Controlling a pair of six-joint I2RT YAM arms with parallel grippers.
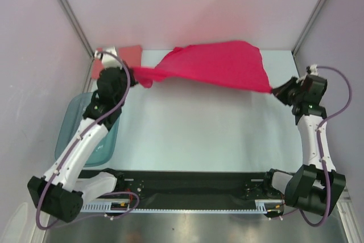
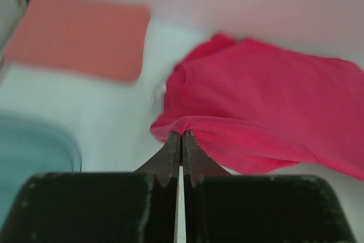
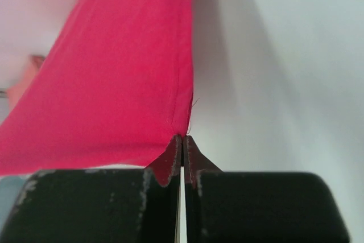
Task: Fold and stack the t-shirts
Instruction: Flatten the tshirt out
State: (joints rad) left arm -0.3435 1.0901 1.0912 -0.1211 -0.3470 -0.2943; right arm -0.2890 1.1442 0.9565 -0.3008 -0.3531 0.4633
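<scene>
The crimson-red t-shirt (image 1: 216, 64) hangs stretched in the air between both grippers across the far half of the table. My left gripper (image 1: 132, 78) is shut on its left end (image 2: 187, 123). My right gripper (image 1: 278, 90) is shut on its right corner (image 3: 179, 123). The red cloth fills the right of the left wrist view (image 2: 267, 106) and the left of the right wrist view (image 3: 114, 83). The salmon-pink t-shirt (image 1: 126, 54) lies folded flat at the far left corner; it also shows in the left wrist view (image 2: 79, 38).
A translucent teal plastic tub (image 1: 85, 135) stands at the left edge under my left arm, its rim showing in the left wrist view (image 2: 34, 146). White walls and metal posts close the back and sides. A black strip (image 1: 193, 189) runs along the near edge.
</scene>
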